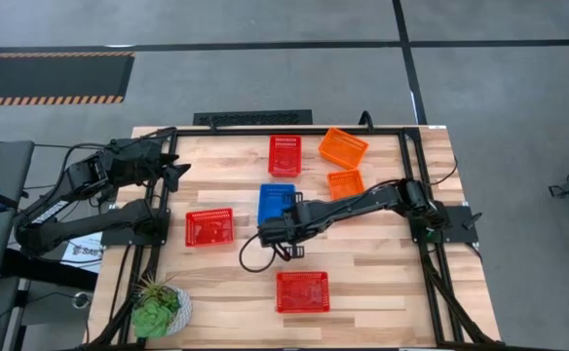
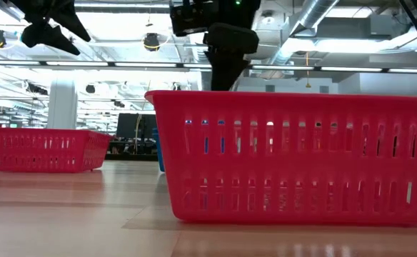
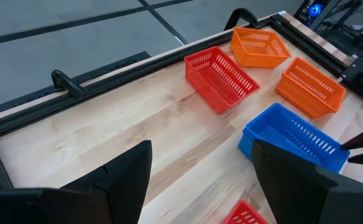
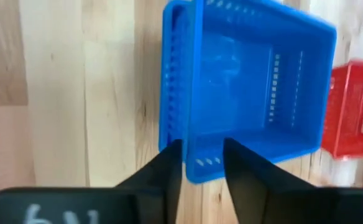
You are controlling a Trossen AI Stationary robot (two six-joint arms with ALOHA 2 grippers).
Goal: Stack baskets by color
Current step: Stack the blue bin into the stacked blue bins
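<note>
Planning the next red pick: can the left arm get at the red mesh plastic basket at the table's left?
Probably yes. The left gripper, open, hangs above the wooden table near the red mesh plastic basket, with nothing between them.

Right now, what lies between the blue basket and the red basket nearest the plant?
In the high view bare wood lies between the blue basket and that red basket; the right gripper's fingers straddle the blue basket's wall.
</note>
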